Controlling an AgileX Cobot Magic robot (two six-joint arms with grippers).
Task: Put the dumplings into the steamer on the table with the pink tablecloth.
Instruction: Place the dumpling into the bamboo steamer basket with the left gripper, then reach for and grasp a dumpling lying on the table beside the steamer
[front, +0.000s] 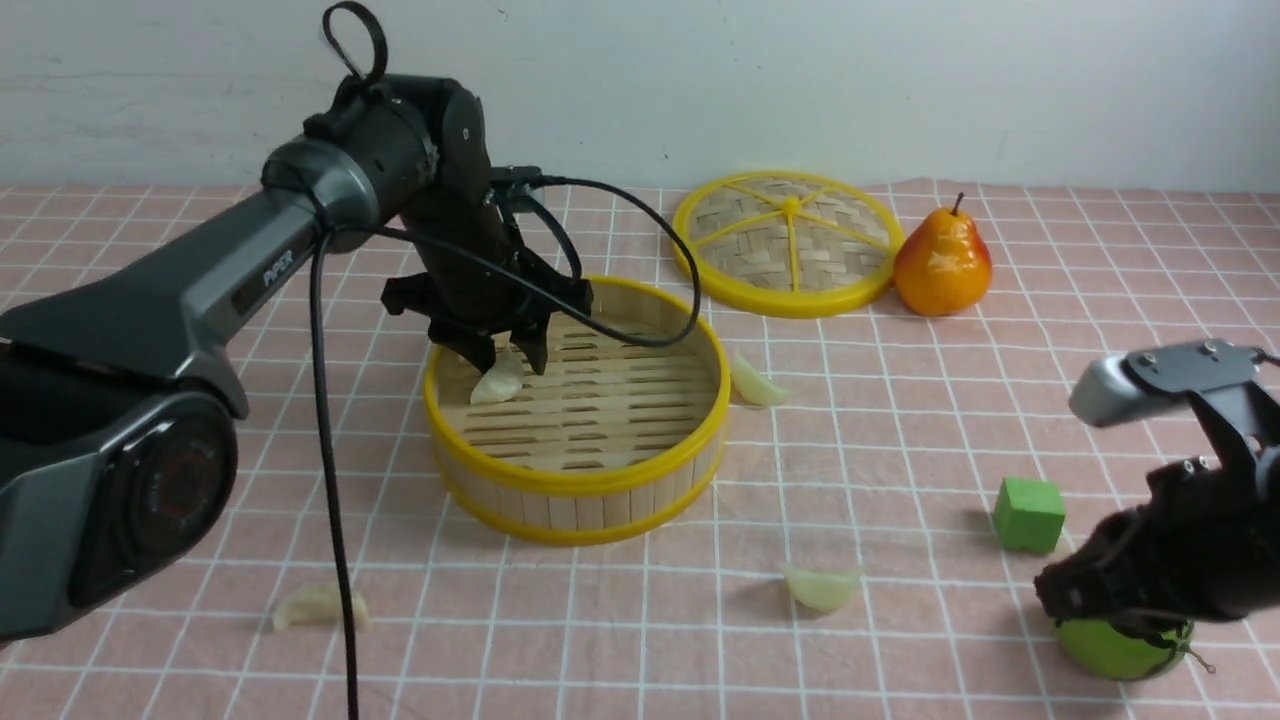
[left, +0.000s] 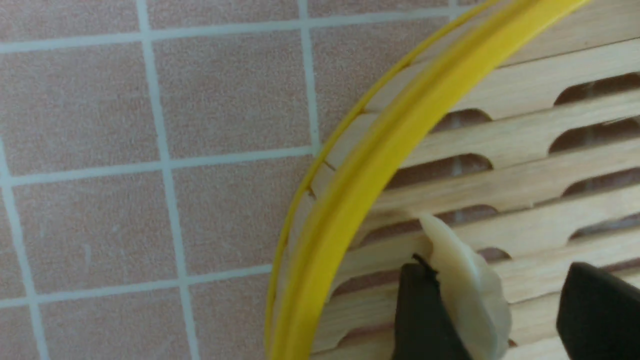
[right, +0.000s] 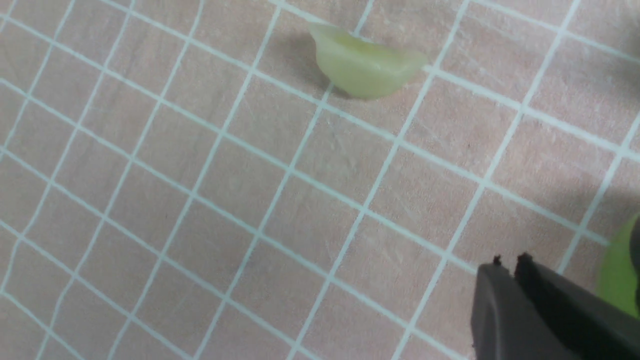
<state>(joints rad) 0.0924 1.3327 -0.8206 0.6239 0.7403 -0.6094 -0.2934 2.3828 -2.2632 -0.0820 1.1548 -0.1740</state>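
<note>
The steamer (front: 575, 480) stands mid-table on the pink tablecloth (front: 900, 420). My left gripper (front: 507, 362) hangs inside its left part, jaws open. One dumpling (front: 498, 382) lies on the slat floor between the fingers. In the left wrist view the dumpling (left: 465, 280) leans on one finger, with a gap to the other, beside the yellow rim (left: 380, 165) and my left gripper (left: 500, 280). Three dumplings lie on the cloth: right of the steamer (front: 757, 384), front centre (front: 822, 587) and front left (front: 318, 605). My right gripper (front: 1045, 590) is shut and empty at the front right; its wrist view shows it (right: 510, 262) and a dumpling (right: 362, 62).
A flat woven yellow-rimmed lid (front: 788, 243) and a pear (front: 942, 262) lie at the back right. A green cube (front: 1029, 514) and a green round fruit (front: 1120, 645) sit by my right gripper. My left arm's cable (front: 330, 450) hangs down at the front left.
</note>
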